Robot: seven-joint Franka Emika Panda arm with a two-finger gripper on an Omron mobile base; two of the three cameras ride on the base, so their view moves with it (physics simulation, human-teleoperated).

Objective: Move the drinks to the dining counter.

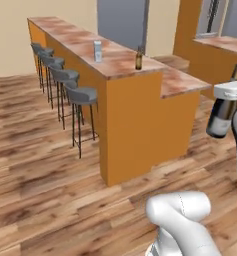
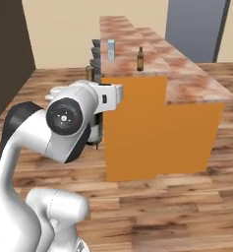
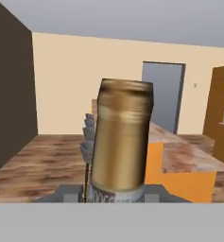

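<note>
Wine bottle (image 1: 223,112) in claw (image 3: 114,196), aloft.

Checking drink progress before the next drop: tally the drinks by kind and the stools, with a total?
Carton: 1, on the dining counter
Beer bottle: 1, on the dining counter
Wine bottle: 1, held by the gripper
Bar stools: 4
Total: 7

Glossy marble counter top (image 1: 115,57), gold-foiled wine bottle (image 3: 120,142).
</note>
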